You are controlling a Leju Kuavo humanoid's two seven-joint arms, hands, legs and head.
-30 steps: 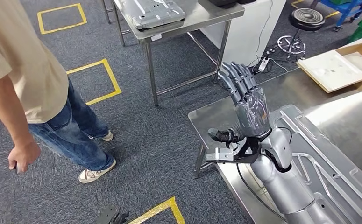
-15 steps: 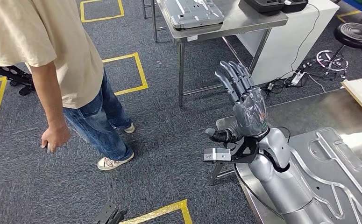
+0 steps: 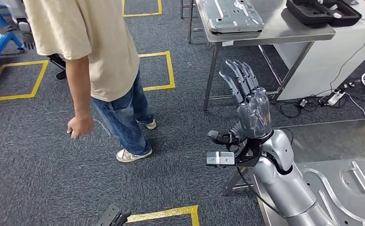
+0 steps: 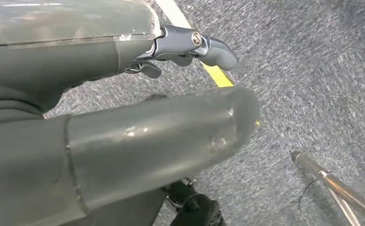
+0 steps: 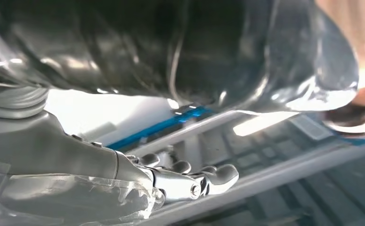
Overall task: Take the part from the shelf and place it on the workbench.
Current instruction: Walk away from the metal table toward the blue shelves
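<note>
Grey carpet [image 3: 39, 155] with yellow tape squares covers most of the head view, and a person [image 3: 91, 47] stands at the upper left. At the lower right is the steel workbench [image 3: 331, 136]. A pressed metal part [image 3: 354, 188] lies flat on it, cut off by the frame edge, so its long axis cannot be read. A steel table [image 3: 288, 30] at the top centre carries a similar grey panel [image 3: 232, 16].

The right hand [image 3: 251, 106] is raised at the centre, fingers straight and spread, holding nothing. The part lies below and to the right of it, beside the forearm, so this arm is much the nearer. The left hand [image 3: 113, 217] hangs at the bottom edge, well apart from the part. Nothing is visible in it, but how far open it is I cannot tell.
</note>
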